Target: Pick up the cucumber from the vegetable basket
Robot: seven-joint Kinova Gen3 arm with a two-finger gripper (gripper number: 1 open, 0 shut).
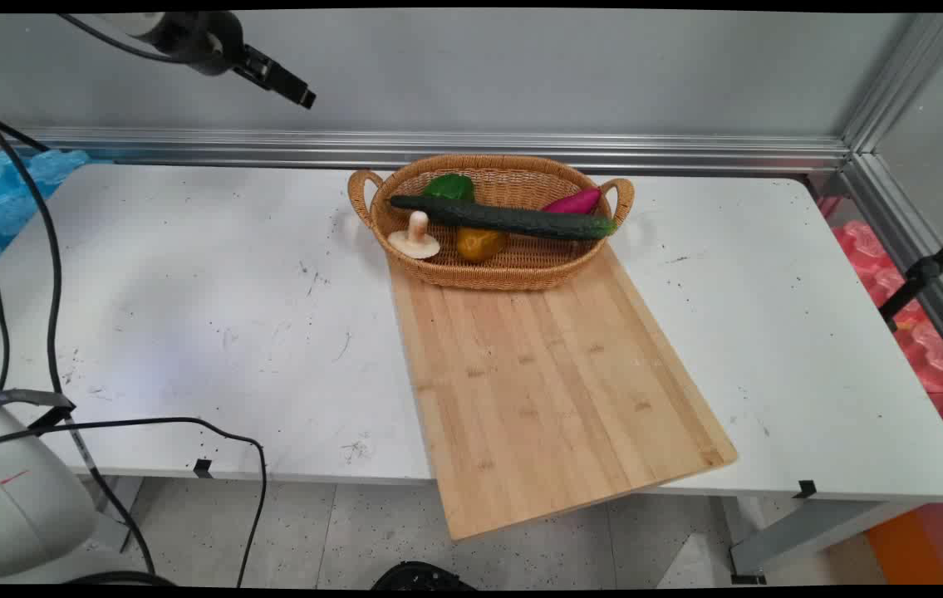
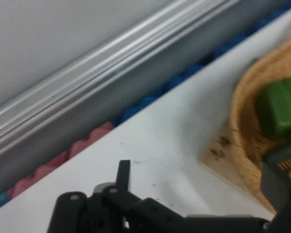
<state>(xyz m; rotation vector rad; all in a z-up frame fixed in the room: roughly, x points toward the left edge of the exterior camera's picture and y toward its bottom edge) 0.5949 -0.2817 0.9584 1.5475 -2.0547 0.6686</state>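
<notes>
Up at the far left we see the hand (image 1: 292, 90) raised well above the worktop (image 1: 189, 316), holding nothing; it is fully open. Only the hand view shows the wicker basket (image 2: 242, 104) close, with its green pepper (image 2: 279, 112). Rightward, a long cucumber (image 1: 504, 218) spans the basket, whose near end rests on a wooden board (image 1: 546, 390).

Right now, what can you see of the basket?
The basket is an oval of tan woven wicker with a loop handle at each end. It stands upright on the far end of the board, at the table's back edge. It holds a cucumber lying across it, a green pepper, a mushroom, a yellow vegetable and a magenta one.
</notes>
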